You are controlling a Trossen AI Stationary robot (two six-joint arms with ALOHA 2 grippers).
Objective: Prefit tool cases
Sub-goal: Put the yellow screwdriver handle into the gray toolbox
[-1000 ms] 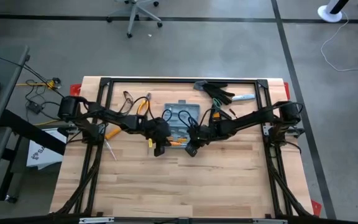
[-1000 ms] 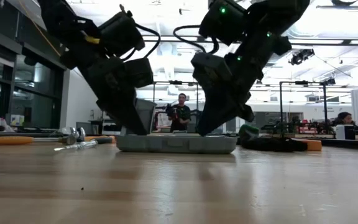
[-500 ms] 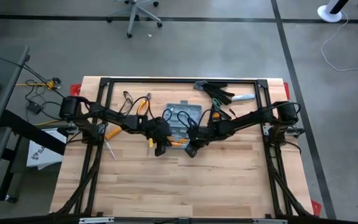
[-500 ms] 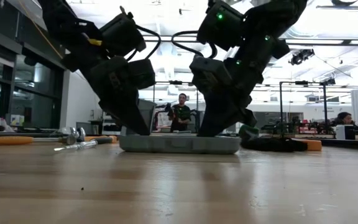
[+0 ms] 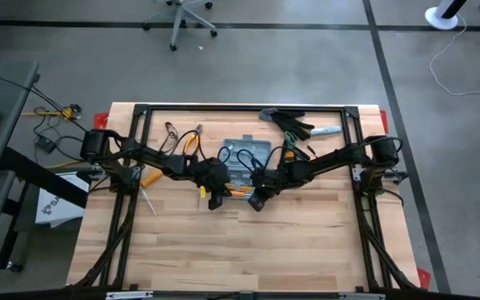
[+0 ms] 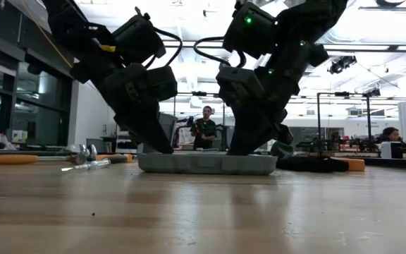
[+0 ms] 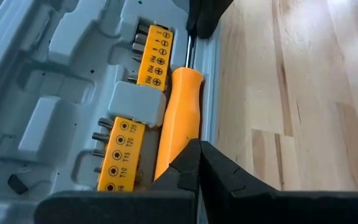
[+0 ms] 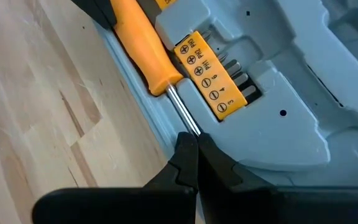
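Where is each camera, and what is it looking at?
High view: above, looking straight down on the table, both arms and the tool case.
Low view: at tabletop height, looking across at the case and both arms.
Left wrist view: on the left arm, past its shut left end effector at the orange screwdriver.
Right wrist view: on the right arm, past its shut right end effector.
Both wrist views share that screwdriver.
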